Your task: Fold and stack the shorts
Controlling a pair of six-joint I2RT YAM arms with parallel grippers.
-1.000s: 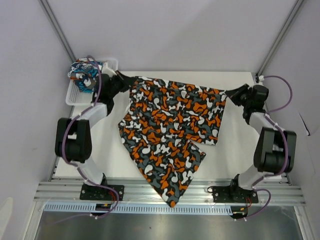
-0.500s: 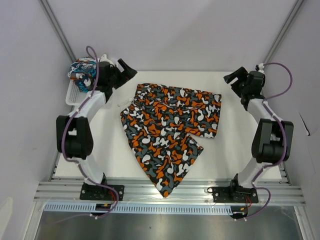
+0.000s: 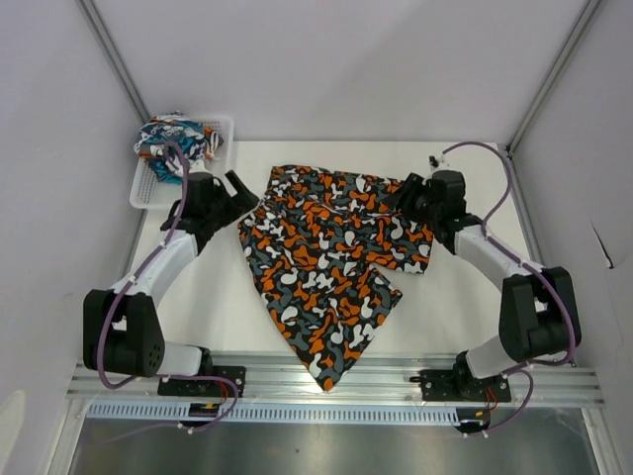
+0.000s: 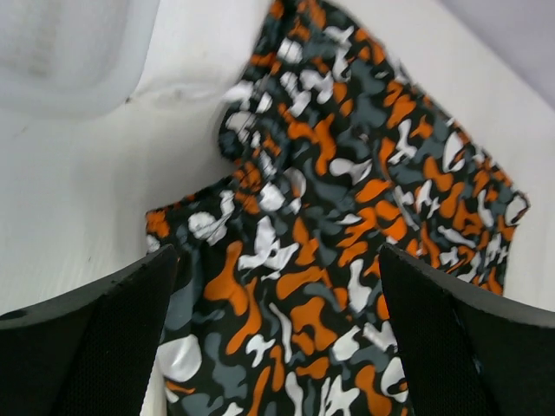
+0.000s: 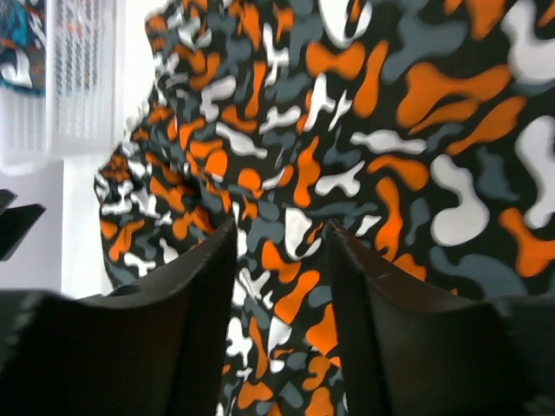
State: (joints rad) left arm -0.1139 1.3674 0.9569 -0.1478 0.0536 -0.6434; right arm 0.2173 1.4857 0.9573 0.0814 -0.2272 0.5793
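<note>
Shorts, camouflage print (image 3: 336,252), lie spread out on the table (image 3: 465,307), waist edge toward the far left. One leg runs diagonally down to the near edge and its tip seems to hang over it. Probably laid out flat like this so a fold can be made, though the cloth is not yet folded and is wrinkled near the left corner.

The cartoon-print shorts (image 3: 173,139) sit bunched in the white mesh basket (image 3: 223,129) at the far-left corner, likely waiting their turn.

The left pincer (image 3: 237,193) is just beside the far-left corner of the camouflage shorts. Its fingers are wide apart with nothing between them, and the left wrist view shows the puckered corner just ahead.

The right pincer (image 3: 404,196) hangs over the far-right part of the same shorts. Its fingers are apart with a narrower gap, with print showing through it and no cloth pinched. The left is by the waist, the right over the leg that runs to the right.
</note>
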